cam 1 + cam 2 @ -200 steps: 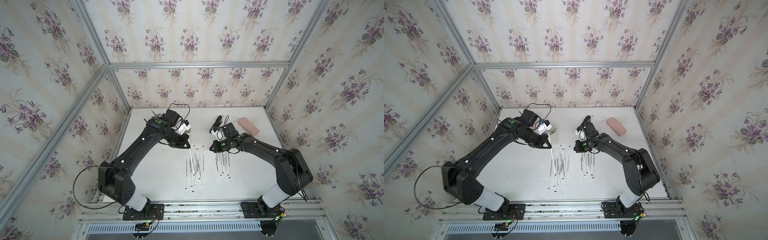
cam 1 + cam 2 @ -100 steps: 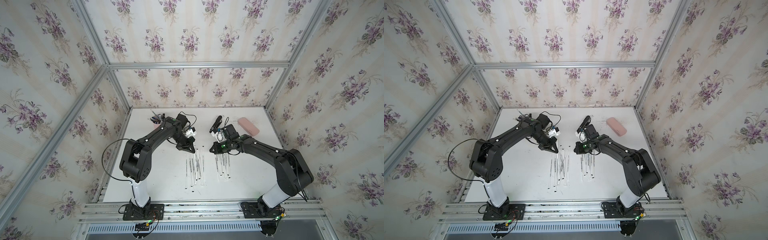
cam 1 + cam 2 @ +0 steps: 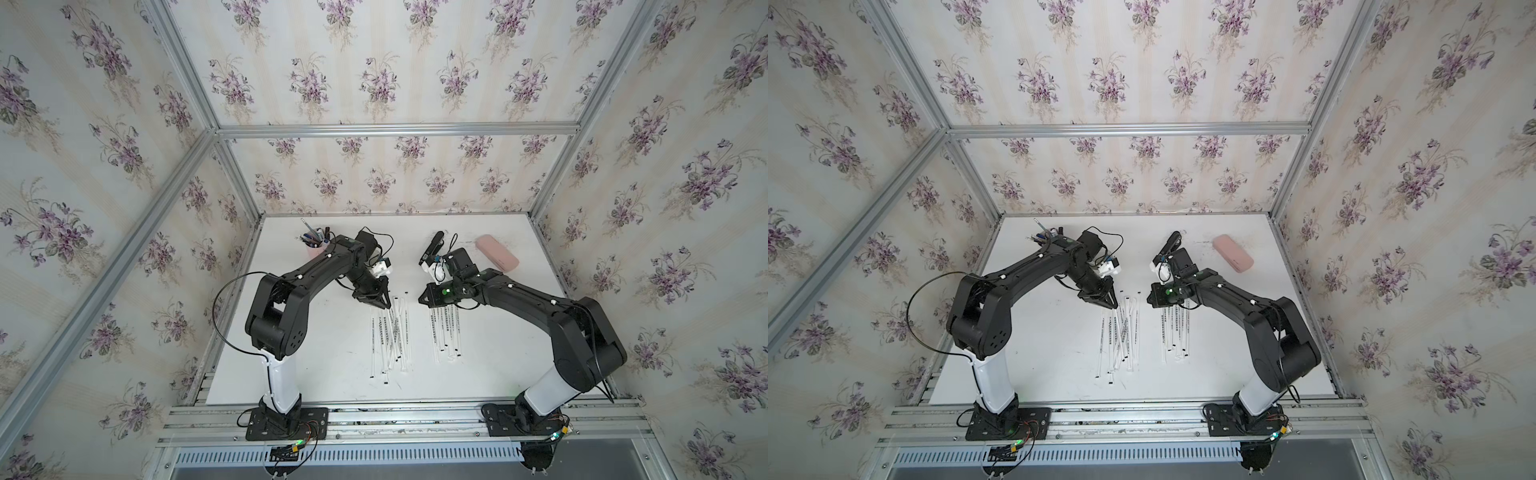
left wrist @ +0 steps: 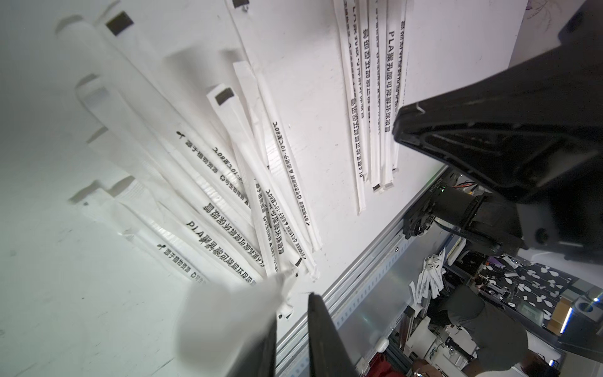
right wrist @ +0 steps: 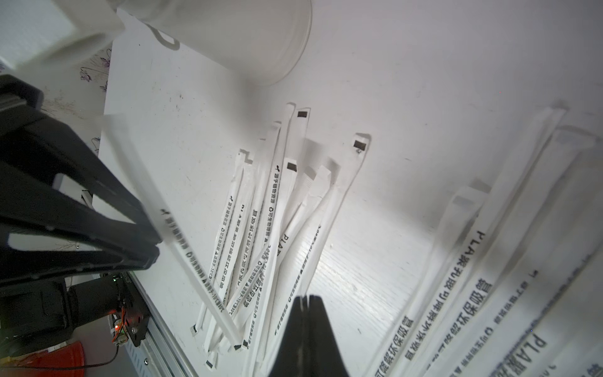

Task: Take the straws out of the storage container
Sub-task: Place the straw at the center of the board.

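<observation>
White paper-wrapped straws lie on the table in two flat piles, a left pile [image 3: 390, 332] [image 3: 1119, 332] and a right pile [image 3: 444, 332] [image 3: 1175, 332]. My left gripper [image 3: 380, 302] [image 3: 1111, 303] [image 4: 293, 306] hovers at the far end of the left pile with its jaws a little apart and nothing between them. A blurred straw [image 5: 195, 267] slants beside its fingertips, its lower end on the pile. The storage container [image 5: 244, 39], a white cup, stands behind the piles in the right wrist view; in the top views the left arm hides it. My right gripper [image 3: 422, 297] [image 5: 305, 298] is shut and empty above the right pile.
A pink pen cup [image 3: 313, 249] with pens stands at the back left, close behind the left arm. A pink case [image 3: 496, 257] lies at the back right. The aluminium rail [image 3: 395, 411] runs along the table's front edge.
The left arm folded back and its gripper came forward and down to the left pile. Its jaws went from shut to slightly apart, and a straw now slants loose beside them. The right arm stayed still.
</observation>
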Controlling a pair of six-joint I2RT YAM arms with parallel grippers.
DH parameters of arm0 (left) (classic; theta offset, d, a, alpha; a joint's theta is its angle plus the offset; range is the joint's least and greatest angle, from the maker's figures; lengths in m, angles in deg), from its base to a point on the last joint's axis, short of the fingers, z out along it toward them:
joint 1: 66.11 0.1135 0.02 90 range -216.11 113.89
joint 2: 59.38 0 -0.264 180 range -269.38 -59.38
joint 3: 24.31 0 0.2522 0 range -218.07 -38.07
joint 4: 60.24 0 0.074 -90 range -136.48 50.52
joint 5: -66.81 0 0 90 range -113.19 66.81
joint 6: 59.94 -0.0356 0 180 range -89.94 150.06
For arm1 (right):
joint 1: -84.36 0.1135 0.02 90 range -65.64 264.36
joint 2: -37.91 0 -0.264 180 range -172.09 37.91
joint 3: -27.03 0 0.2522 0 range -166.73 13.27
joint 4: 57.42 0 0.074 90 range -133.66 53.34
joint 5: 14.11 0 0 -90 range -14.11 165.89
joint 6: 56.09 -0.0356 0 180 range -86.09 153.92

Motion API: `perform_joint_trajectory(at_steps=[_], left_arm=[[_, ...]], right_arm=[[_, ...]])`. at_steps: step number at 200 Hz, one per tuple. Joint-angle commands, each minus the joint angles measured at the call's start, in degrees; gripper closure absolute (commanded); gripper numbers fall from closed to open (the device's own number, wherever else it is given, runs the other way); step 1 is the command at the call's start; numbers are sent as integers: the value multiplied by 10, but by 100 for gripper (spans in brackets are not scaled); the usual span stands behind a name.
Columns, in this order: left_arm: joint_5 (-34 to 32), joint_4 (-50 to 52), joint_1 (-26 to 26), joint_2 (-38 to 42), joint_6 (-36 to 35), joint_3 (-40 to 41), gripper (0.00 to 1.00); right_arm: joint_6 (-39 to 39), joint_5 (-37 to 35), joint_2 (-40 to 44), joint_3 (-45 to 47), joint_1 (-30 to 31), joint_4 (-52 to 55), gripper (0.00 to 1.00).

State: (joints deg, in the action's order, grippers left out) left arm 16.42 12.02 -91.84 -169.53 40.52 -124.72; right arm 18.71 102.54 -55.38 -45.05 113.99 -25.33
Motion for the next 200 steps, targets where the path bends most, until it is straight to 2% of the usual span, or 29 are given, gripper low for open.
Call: perform_joint_trajectory(at_steps=[1, 63, 77, 91, 122, 136, 158, 178, 200], left_arm=[[-4, -4, 0, 1, -11, 2, 80], [2, -7, 0, 29, -21, -5, 79], [-4, -2, 1, 58, -30, -24, 79], [-22, 1, 5, 98, -43, -54, 80], [-106, -40, 37, 211, -56, -86, 75], [-162, -94, 61, 278, -46, -53, 68], [-234, -195, 102, 389, -25, 49, 53], [-225, -237, 157, 444, -2, 109, 49], [-227, -227, 188, 463, -10, 118, 46]], right_arm=[[1, -1, 0, -8, 0, 7, 99], [-15, -2, 0, -23, 3, 13, 99], [-17, -12, -1, -35, 8, 8, 99], [-12, -28, -5, -60, 47, 8, 99], [9, -52, -21, -117, 87, -42, 94], [24, -64, -35, -144, 100, -74, 90], [72, -83, -74, -206, 114, -104, 86], [118, -98, -126, -266, 120, -115, 80], [176, -81, -184, -333, 122, -122, 74]])
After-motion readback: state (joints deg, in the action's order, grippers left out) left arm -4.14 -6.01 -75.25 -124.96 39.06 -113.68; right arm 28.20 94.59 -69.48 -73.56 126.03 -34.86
